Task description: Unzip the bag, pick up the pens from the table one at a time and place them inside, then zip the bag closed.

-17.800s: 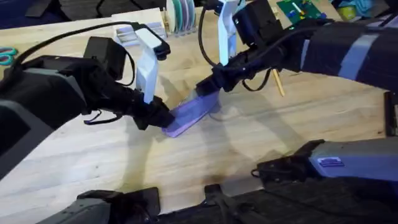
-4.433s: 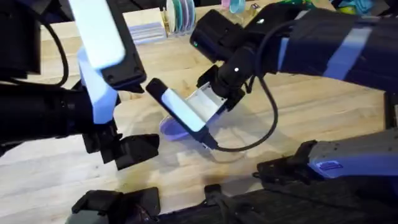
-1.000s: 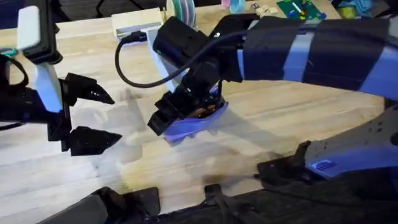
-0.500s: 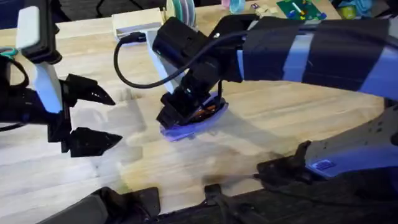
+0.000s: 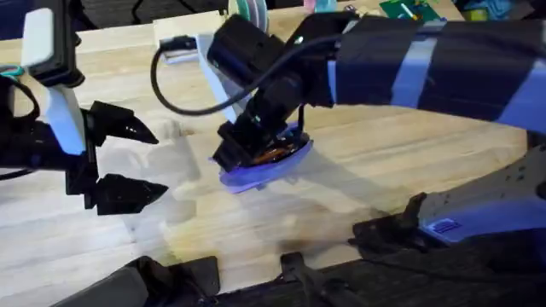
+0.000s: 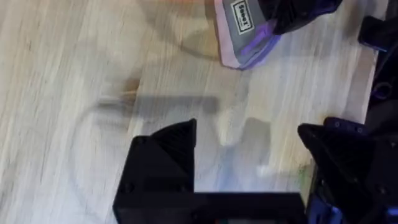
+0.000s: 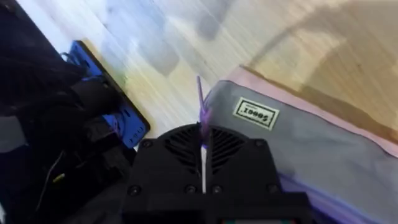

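Note:
The lavender bag (image 5: 271, 167) lies mid-table, and orange and dark pens (image 5: 273, 153) show in its top. My right gripper (image 5: 232, 157) has reached across to the bag's left end. In the right wrist view its fingers (image 7: 180, 163) are shut on the purple ribbon pull (image 7: 200, 102), beside the grey side panel (image 7: 298, 149) with its label. My left gripper (image 5: 141, 162) hangs open to the left of the bag, holding nothing. The left wrist view shows that gripper (image 6: 249, 152) over bare table (image 6: 74, 74), with the bag (image 6: 239, 34) farther off.
A white box (image 5: 181, 36) and a rack of coloured discs (image 5: 247, 12) stand at the far edge. A green board (image 5: 409, 10) lies at the back right. Something teal (image 5: 7, 73) shows at the left edge. The arm bases (image 5: 426, 228) line the near edge.
My right gripper has moved across to the bag's left end, and the bag has moved a little with it. The left arm has moved up and away from the bag, and its gripper has opened.

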